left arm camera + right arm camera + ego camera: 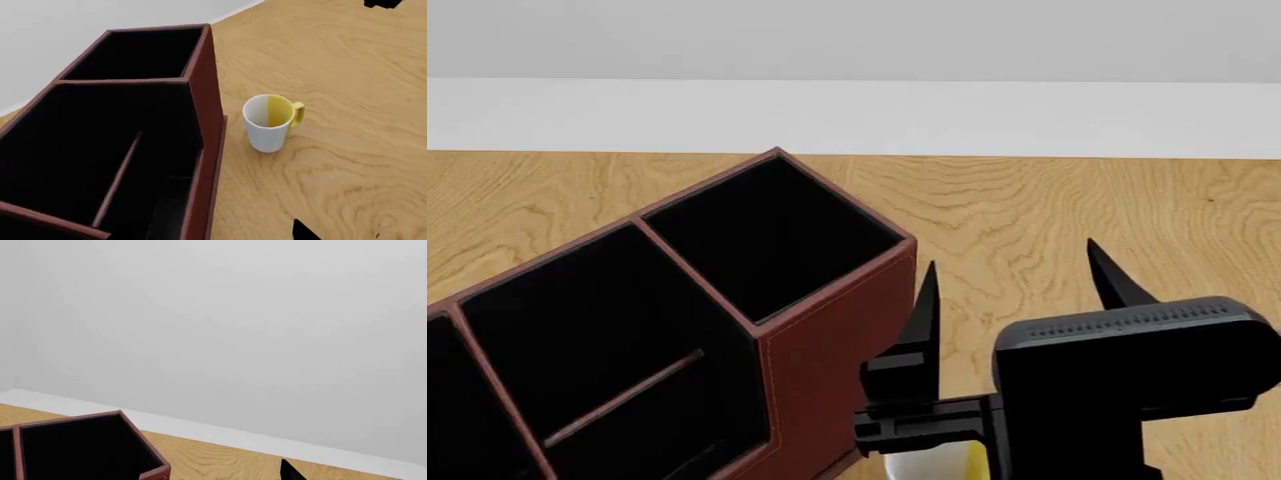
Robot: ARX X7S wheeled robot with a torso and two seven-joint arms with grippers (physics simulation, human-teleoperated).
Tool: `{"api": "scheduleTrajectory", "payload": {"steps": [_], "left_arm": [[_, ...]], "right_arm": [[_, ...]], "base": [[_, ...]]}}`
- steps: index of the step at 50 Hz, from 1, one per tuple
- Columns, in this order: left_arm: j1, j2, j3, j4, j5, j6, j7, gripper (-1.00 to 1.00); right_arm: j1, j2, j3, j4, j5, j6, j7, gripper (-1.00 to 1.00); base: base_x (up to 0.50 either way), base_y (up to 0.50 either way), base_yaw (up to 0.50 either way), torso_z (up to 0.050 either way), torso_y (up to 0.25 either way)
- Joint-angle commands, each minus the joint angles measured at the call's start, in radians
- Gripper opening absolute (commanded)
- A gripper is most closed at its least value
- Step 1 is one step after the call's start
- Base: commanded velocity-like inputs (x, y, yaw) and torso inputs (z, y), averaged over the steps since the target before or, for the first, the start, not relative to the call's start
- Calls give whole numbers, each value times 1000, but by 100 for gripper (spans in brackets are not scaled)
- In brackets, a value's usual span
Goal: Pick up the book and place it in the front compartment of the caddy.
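While the caddy (827, 370) fills the lower left of the head view, running from 8 o'clock up toward 12 on the table (1028, 200), the right gripper (1014, 275) hangs just off its near corner, at 3 o'clock from the red wall. Its two black fingers (924, 310) point away from the robot and stand well apart, with only bare wood between them, so the jaws are open and hold nothing. A white mug (941, 468) with a yellow inside peeks out at 6 o'clock from that gripper, mostly hidden by it.

From the left wrist the mug (270, 122) stands upright just beside the caddy (210, 100) wall, apart from it. The left gripper (343, 117) shows only as black tips at the bottom edge of that view, spread wide over the table (347, 165): open, holding nothing.

I cannot find the book for certain. The compartments are black inside; a thin divider (119, 177) crosses one, and a faint grey streak (163, 217) beside it is too dim to name.
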Motion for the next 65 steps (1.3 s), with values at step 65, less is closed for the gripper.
{"api": "scheduleTrajectory", "payload": {"steps": [65], "left_arm": [[-86, -119, 412, -141, -197, 53, -230, 100]], "right_arm": [[-24, 23, -30, 70, 30, -84, 28, 100]], "base": [[0, 0, 0, 0, 0]]}}
